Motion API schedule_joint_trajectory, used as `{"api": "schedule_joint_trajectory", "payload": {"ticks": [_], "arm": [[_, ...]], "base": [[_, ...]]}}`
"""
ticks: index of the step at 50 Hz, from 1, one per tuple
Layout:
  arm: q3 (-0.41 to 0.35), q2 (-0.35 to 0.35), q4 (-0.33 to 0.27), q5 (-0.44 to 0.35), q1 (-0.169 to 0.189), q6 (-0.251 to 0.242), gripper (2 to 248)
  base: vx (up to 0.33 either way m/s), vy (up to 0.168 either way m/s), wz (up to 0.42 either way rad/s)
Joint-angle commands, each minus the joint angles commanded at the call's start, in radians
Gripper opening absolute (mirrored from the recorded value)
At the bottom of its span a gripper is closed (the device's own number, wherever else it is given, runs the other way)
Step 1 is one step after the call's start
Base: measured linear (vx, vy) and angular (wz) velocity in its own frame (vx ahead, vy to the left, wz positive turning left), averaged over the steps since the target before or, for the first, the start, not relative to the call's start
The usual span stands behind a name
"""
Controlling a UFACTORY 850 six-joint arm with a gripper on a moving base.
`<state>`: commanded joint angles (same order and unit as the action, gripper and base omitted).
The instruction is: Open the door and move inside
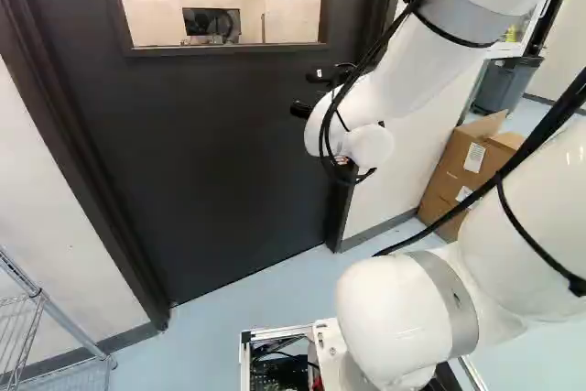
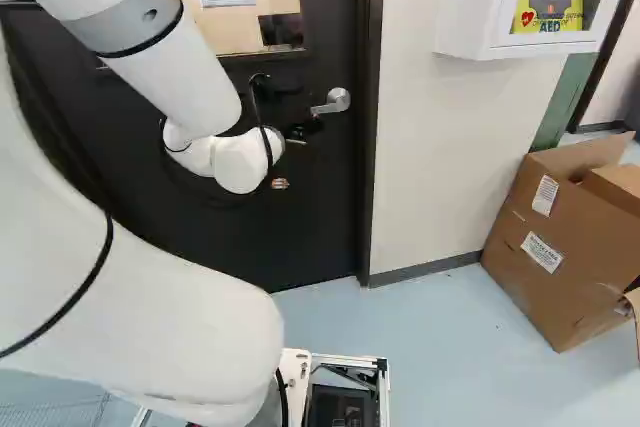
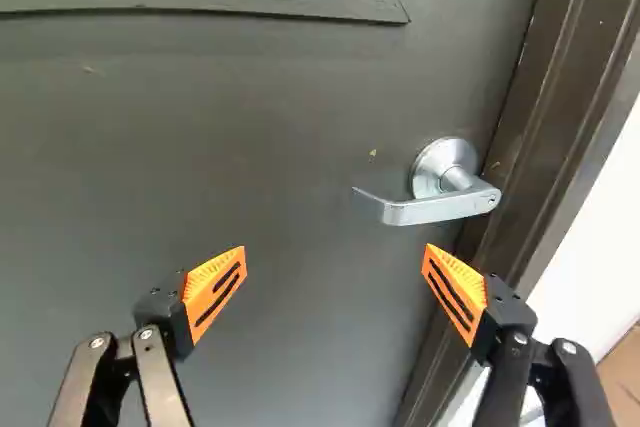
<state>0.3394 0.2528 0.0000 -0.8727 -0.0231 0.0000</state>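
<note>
The gripper (image 1: 306, 92) is in front of the dark door (image 1: 220, 153) in the left base view, partly hidden by the wrist. In the wrist view the gripper (image 3: 335, 253) stands wide open, with nothing between its orange pads. A silver lever handle (image 3: 436, 207) on the door (image 3: 220, 157) lies ahead of the finger nearer the door frame, apart from it. The right base view shows the same handle (image 2: 333, 102) just beyond the wrist. The door stands closed in its frame.
Cardboard boxes (image 2: 565, 247) stand on the floor right of the door, below a white wall cabinet (image 2: 520, 42). A wire rack (image 1: 50, 304) is at the lower left of the left base view. The dark door frame (image 2: 370, 117) borders a pale wall (image 2: 430, 157).
</note>
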Motion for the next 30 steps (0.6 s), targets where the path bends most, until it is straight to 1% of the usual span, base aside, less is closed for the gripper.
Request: {"api": "schedule_joint_trajectory", "payload": {"ticks": [12,30], "arm": [[0.012,0.018,0.000,0.000,0.000,0.000,247],[0.044,0.028,0.000,0.000,0.001,0.000,247]], "base": [[0.000,0.000,0.000],[0.000,0.000,0.000]]}}
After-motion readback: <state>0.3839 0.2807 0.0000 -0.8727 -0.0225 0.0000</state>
